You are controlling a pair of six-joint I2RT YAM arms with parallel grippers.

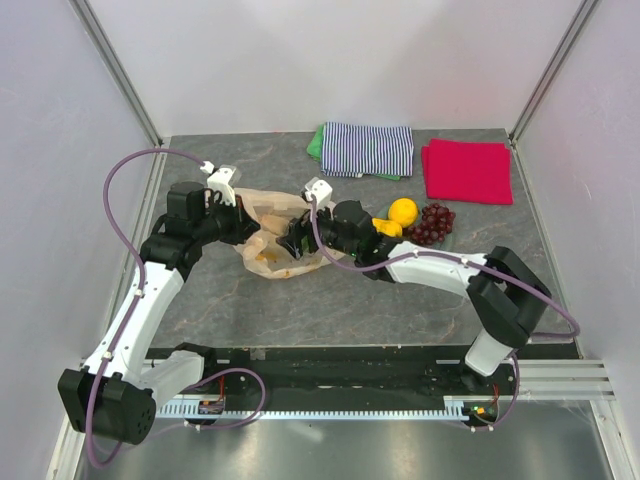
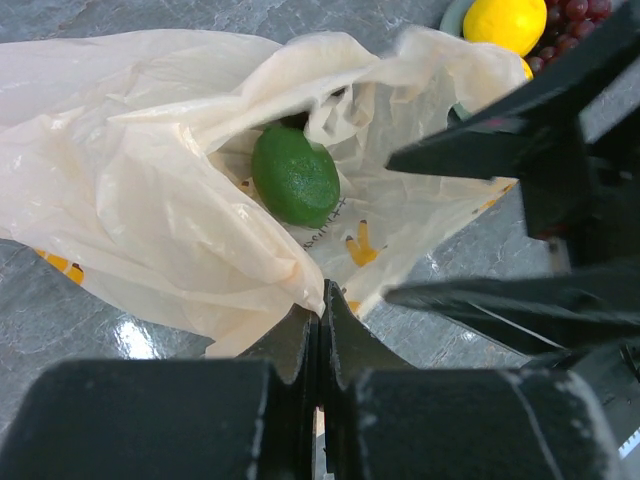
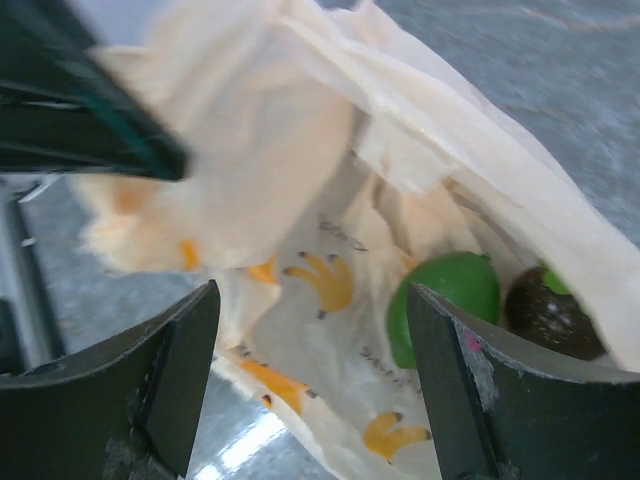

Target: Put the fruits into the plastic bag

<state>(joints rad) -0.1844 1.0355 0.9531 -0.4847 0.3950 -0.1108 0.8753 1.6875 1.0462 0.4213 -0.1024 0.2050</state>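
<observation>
Plastic bag (image 2: pixel 180 200), crinkly cream, lime (image 2: pixel 295 175) inside

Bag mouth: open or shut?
Open. The left gripper pinches the bag at its rim, and the lime and mangosteen show inside.

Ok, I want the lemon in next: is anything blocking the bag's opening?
Nothing foreign. The plastic bag gapes, its edge pinched by the left pincer; the lime lies well inside. Only the open right pincer sits at the mouth, between it and the lemon.
</observation>
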